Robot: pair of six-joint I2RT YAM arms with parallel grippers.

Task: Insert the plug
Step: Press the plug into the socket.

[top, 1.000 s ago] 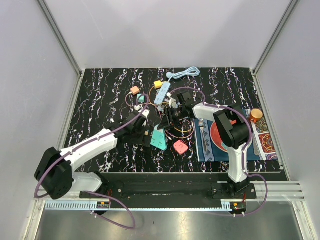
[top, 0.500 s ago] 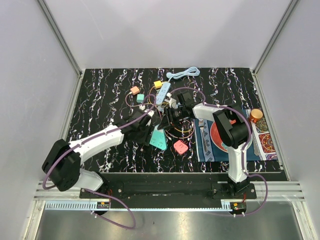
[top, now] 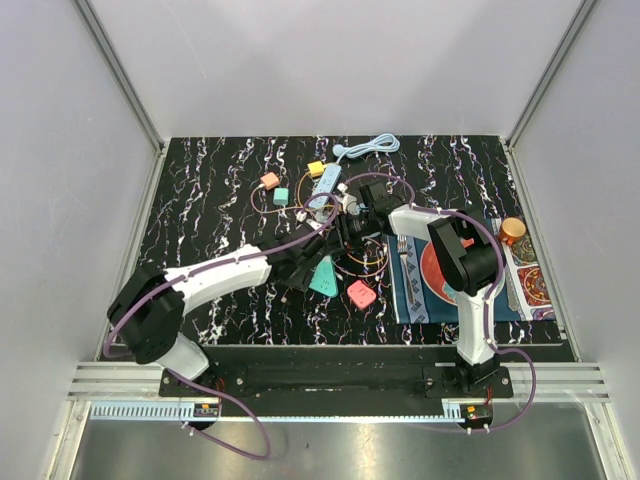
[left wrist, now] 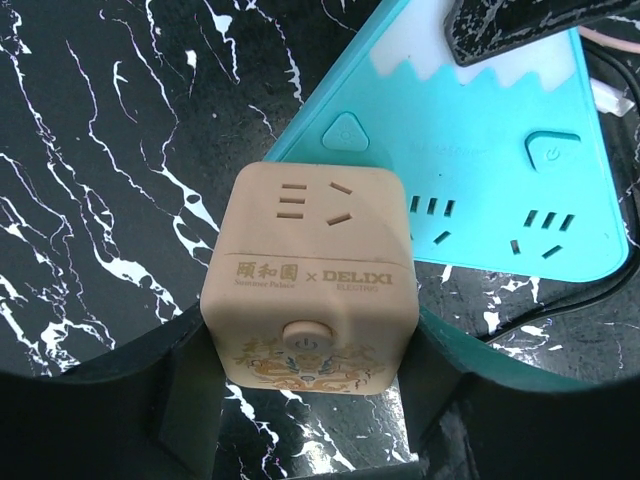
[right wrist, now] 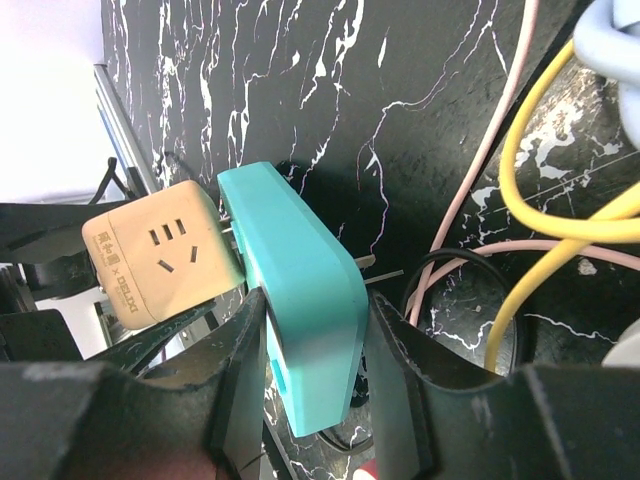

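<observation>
Teamwork explains the layout: each arm takes one half of the connection. On the left, the left claw (left wrist: 310, 335) is closed partway around the beige cube plug (left wrist: 310, 270). Its fingers (left wrist: 190, 400) press on the cube's two side walls, which leaves the socket face and round button clear and the pin side free to meet the strip. The cube sits just beside the face of the teal power strip (left wrist: 480, 170), above the black marbled bench (top: 210, 200). In the right wrist view the pins show across a narrow gap between cube and strip, so I judge the plug started but not seated; how deep the pins have gone I cannot tell. Further right, the right claw (right wrist: 318, 335) is clamped across the strip's thin body and seems to hold it tipped up on edge. That is probably to give the left arm something firm to push against, since a loose strip would skid away. A yellow cable (right wrist: 560, 230) loops on the bench just beyond it. What remains looks like a straight push along the pins, and any tilt could jam them.
</observation>
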